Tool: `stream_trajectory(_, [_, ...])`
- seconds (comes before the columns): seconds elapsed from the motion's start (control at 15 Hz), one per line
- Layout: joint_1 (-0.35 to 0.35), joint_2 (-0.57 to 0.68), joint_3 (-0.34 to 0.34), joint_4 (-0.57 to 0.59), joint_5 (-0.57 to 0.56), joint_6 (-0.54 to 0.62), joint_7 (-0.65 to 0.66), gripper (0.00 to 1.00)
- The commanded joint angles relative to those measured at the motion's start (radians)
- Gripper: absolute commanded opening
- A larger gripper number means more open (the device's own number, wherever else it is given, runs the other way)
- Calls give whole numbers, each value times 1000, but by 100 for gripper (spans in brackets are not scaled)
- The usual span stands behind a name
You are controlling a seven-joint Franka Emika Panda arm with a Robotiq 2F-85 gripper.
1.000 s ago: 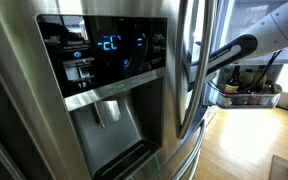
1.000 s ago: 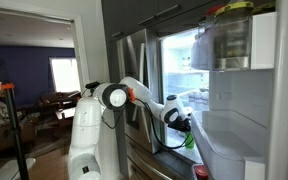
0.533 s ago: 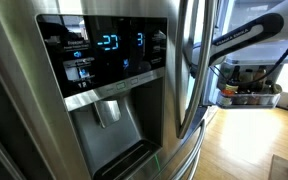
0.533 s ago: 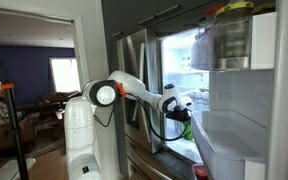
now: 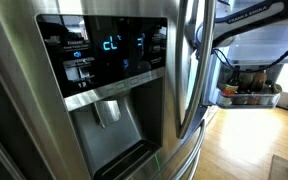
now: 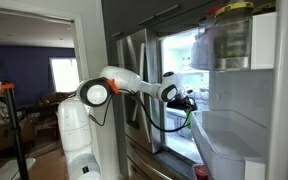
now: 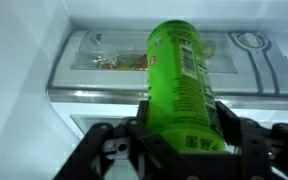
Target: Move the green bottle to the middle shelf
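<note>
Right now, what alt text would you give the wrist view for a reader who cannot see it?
The gripper clamps a green bottle at the frame's centre. Behind it, inside the fridge, are a white-edged shelf and a clear drawer.

An exterior view hugs the dispenser (image 5: 109,110); an exterior view stands back, facing the open fridge (image 6: 179,60). Both exterior views share the arm (image 5: 249,15). The wrist view looks inside.

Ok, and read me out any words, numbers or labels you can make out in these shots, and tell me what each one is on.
"cL", roughly: glowing blue characters on the fridge door display in an exterior view; they are blurred, so the reading is uncertain.
Smaller icons and digits on that same display: too small to read.
Label print on the green bottle in the wrist view: too blurred to read.
"FRANKA EMIKA": on the arm in the close exterior view.
Nothing else legible in any view.
</note>
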Motion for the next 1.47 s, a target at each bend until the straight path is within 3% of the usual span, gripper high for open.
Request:
stream_trajectory(0.0, [6, 2, -5, 2, -3, -2, 4, 65])
stream_trajectory(0.13, [6, 3, -5, 2, -3, -2, 4, 65])
stream_trajectory(0.2, [6, 3, -5, 2, -3, -2, 4, 40])
stream_trajectory(1.0, [13, 271, 13, 429, 1, -44, 93, 40])
stream_trajectory(1.4, [12, 394, 44, 560, 15, -39, 88, 40])
